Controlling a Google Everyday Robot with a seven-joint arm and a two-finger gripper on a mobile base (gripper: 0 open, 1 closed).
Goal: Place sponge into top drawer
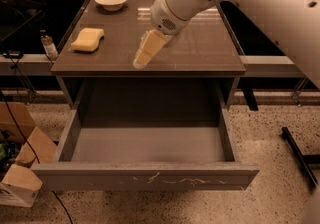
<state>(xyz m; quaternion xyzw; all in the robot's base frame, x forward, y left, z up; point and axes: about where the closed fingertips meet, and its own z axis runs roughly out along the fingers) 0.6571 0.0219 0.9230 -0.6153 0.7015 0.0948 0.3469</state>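
Looks like a lab to me: speckled floor (272, 133), cardboard boxes (22, 180); my jaws hang over the surface's (200, 43) near edge.

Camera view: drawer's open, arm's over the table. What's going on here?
A one-armed robot is working on getting the sponge into the top drawer. The drawer is pulled out, and the sponge is not in it yet. The sponge lies on the left side of the table, with a bowl behind it. The end effector hangs over the table's front edge, to the right of the sponge and apart from it.
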